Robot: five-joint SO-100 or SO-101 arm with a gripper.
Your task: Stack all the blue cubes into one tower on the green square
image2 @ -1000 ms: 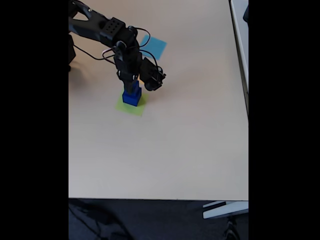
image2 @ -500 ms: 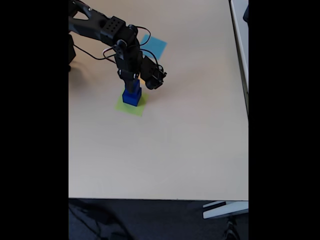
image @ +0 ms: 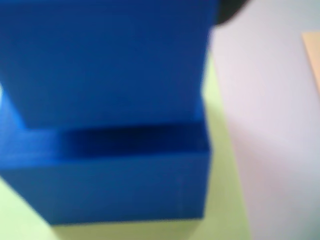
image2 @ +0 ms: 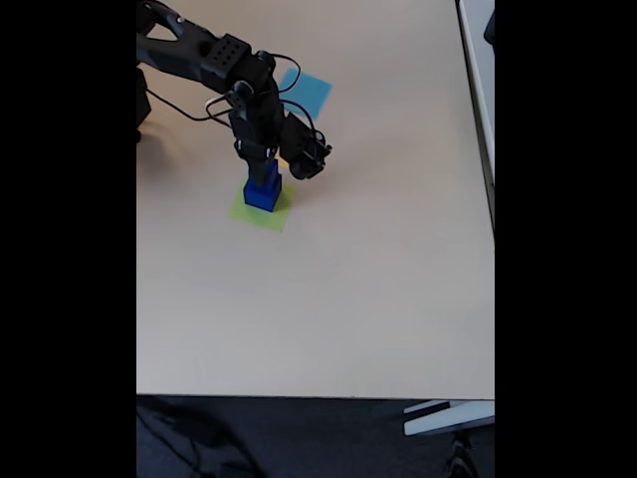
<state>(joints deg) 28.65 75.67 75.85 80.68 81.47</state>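
Claw [image2: 265, 162]: black, two-fingered, pointing straight down onto the top of the tower [image2: 263, 189]; spread or pinching not discernible, fingertips merged with the dark upper cube in the fixed view

Tower: directly beneath the claw, standing on the green square [image2: 261, 211]. Wrist view shows a narrower blue cube [image: 107, 60] above a wider one [image: 107, 185], a shadowed ledge between them giving a stepped outline. Third cube on top not confirmable

Progress, judged: stack largely built on the correct square; remaining work probably withdrawal, preceded by placing and release if a cube is still held

Materials: cubes hard, smooth, slightly glossy, sharp-edged; green square flat matt paper, lime; light blue paper square [image2: 307, 90] beyond the claw; sliver of orange paper [image: 313, 55] to the claw's side; bench [image2: 378, 289] pale beige, matt, bare elsewhere
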